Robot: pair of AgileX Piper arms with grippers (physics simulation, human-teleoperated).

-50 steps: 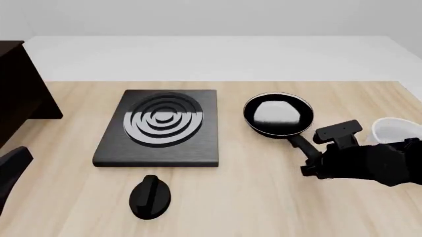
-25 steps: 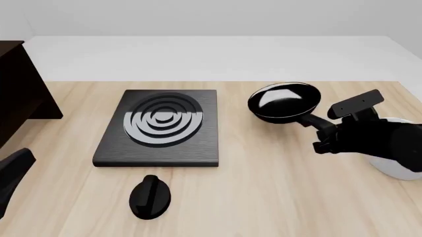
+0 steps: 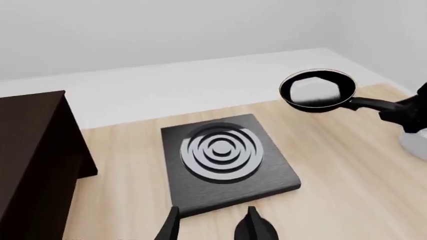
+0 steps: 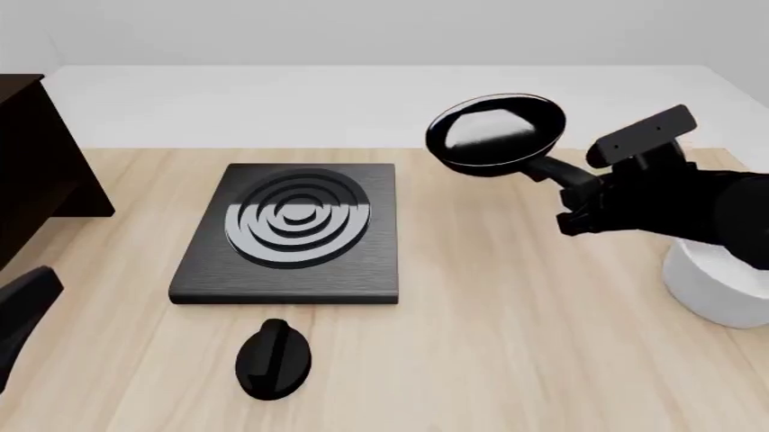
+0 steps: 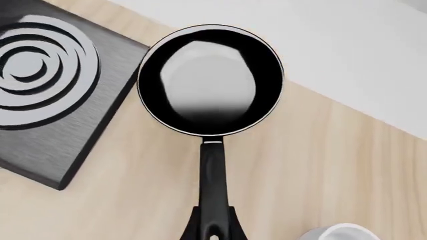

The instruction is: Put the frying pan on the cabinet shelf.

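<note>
The frying pan (image 4: 495, 132) is small, round and glossy black, and it hangs in the air above the table's far right part. My right gripper (image 4: 577, 202) is shut on the pan's long handle (image 5: 212, 190). The pan also shows in the left wrist view (image 3: 317, 90) and the right wrist view (image 5: 209, 80). The dark brown cabinet (image 4: 36, 171) stands at the far left, its top flat; it also shows in the left wrist view (image 3: 33, 150). My left gripper (image 3: 212, 227) is open and empty, low at the near left, close to the knob.
A black square stove plate with rings (image 4: 294, 229) lies in the middle of the table. A black knob (image 4: 274, 358) sits in front of it. A white bowl (image 4: 721, 283) stands at the right edge, under my right arm.
My right gripper has lifted the frying pan off the table and carried it up and slightly left. The white bowl is still partly hidden under the right arm. The left arm has not moved.
</note>
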